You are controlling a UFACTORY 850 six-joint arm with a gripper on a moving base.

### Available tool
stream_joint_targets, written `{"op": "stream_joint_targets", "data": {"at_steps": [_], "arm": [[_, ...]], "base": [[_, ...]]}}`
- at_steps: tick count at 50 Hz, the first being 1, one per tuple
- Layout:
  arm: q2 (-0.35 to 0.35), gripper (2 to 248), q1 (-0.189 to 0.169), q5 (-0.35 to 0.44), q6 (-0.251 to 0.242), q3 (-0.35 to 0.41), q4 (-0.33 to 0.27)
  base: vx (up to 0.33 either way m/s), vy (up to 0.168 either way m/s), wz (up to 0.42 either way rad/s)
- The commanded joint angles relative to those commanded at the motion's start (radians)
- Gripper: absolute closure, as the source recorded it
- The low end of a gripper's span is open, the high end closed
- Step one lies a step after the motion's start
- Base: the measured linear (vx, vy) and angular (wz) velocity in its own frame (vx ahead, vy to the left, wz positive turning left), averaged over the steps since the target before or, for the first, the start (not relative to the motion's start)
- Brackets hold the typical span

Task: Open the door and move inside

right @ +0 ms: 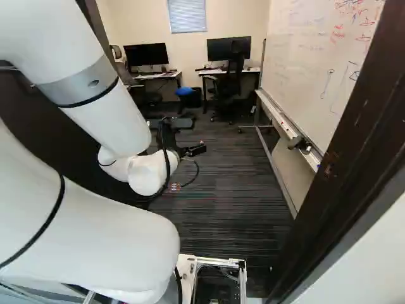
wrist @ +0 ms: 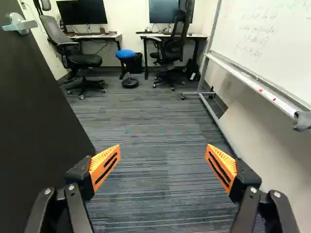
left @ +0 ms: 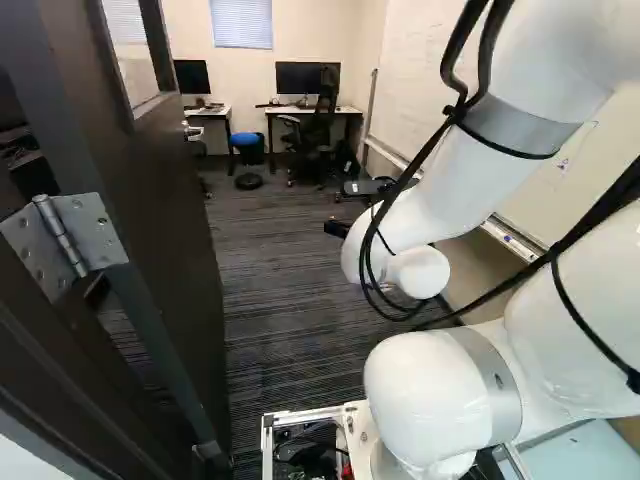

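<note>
Tool (right: 198,136) above striped office carpet (wrist: 150,174).

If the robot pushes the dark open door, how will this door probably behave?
The door will probably swing rather than slide or tip, because a metal hinge holds its edge. It should stay stiff under the push, as its face looks flat and rigid. It may also feel rather heavy, since it is tall and wide.
</note>
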Motion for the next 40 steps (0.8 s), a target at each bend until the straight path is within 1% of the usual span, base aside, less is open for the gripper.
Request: {"op": "stream_joint_targets", "data": {"at_steps": [10,40], "arm": [[0.000,3,0.000,0.000,0.000,0.000,0.000],[0.000,3,0.000,0.000,0.000,0.000,0.000]], "base": [[0.139,0.020,0.075],[0.113,0.003,0.003]]}}
